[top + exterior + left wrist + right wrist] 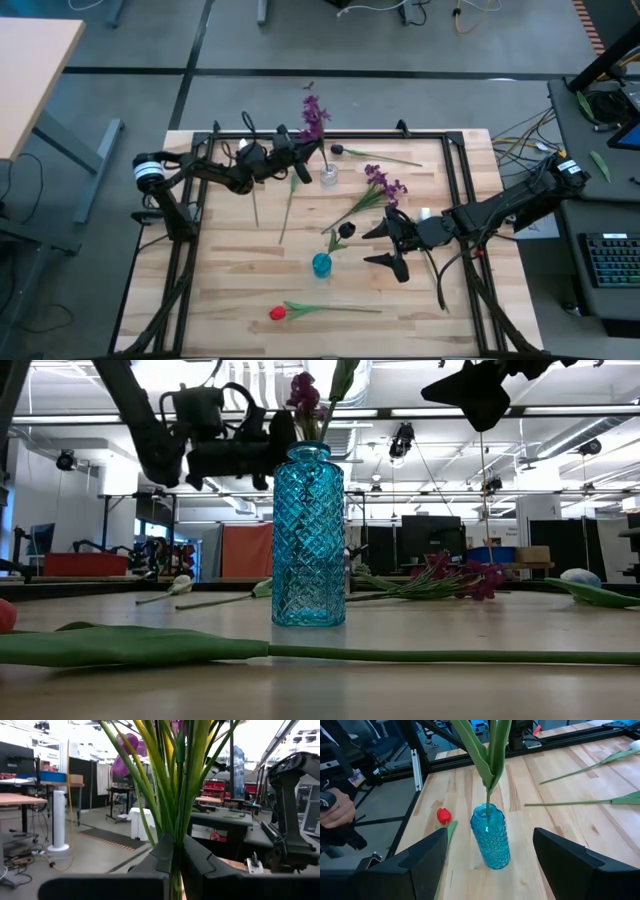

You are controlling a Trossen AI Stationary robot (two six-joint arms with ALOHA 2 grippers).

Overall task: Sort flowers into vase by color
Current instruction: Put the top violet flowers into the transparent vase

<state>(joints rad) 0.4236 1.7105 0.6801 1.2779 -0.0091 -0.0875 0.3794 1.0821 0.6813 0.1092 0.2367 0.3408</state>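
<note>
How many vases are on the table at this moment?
2. A blue vase stands near the table's middle, with one stem in it. A small clear vase stands near the far edge, by the purple flowers the left gripper holds. None seems hidden.

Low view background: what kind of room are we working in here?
Likely a robotics lab or workshop: a wooden tabletop in a black metal frame, more workbenches with monitors behind, strip-lit open ceiling, and a keyboard desk beside it.

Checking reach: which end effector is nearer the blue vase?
Right. Right end effector is open beside the blue vase; left end effector is across the table, gripping purple flowers.
</note>
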